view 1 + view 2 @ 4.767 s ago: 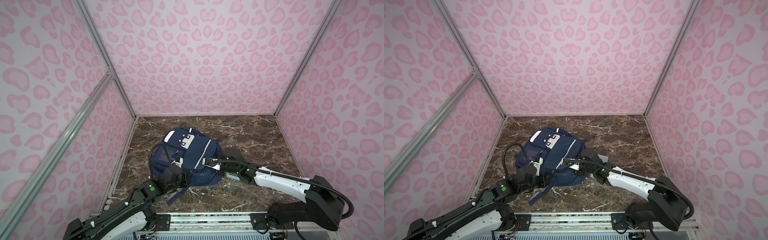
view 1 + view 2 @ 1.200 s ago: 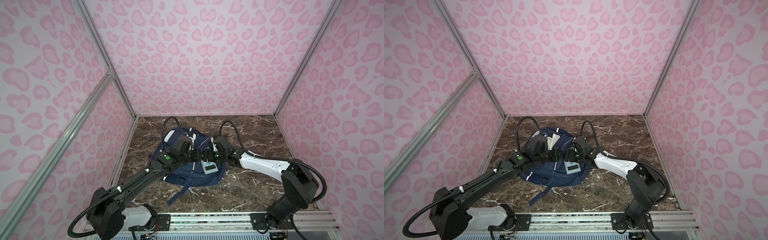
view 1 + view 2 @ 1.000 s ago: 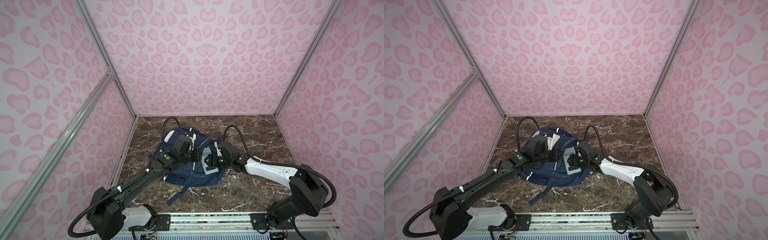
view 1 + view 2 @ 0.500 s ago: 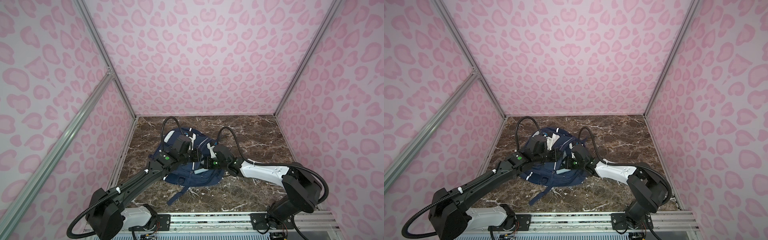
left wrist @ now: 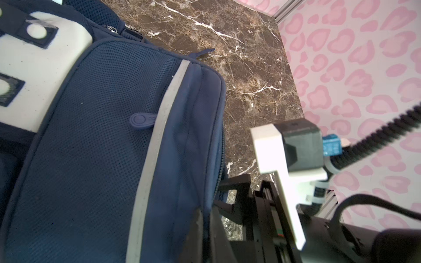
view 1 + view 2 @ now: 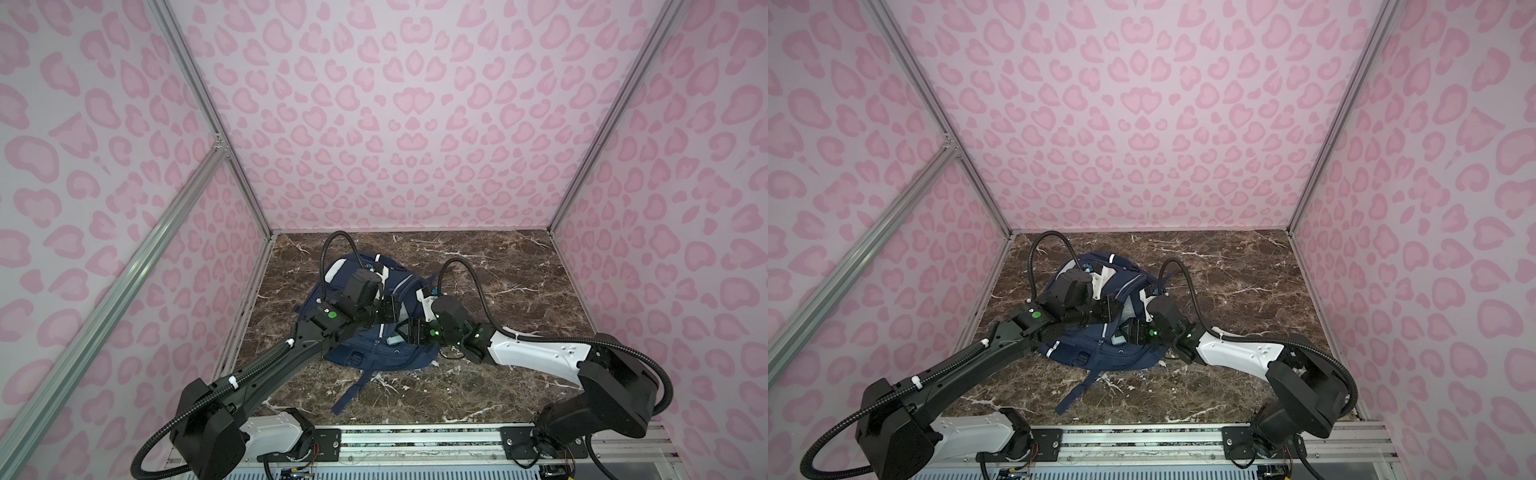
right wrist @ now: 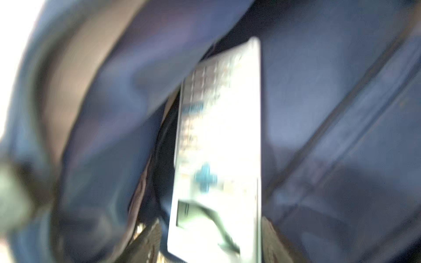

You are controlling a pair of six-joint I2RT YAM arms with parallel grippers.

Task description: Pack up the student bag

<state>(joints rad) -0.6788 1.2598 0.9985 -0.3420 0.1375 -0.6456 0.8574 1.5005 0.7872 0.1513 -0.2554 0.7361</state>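
The marble counter [image 6: 498, 270] carries the navy student bag [image 6: 374, 353], which lies beneath both hands. The left hand [image 6: 392, 311] is pinched tight on the bag's flap edge. Just beside it, the right hand [image 6: 409, 332] points into the opening with a white calculator [image 7: 218, 148] before its fingers. It is not gripping it.

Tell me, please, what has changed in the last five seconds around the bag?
The left arm left the bag's near edge and reached over it. The left pincer took hold of its fabric at the opening. The right pincer moved the calculator partly into the opening; it is not gripping it now. The bag stayed in its spot.
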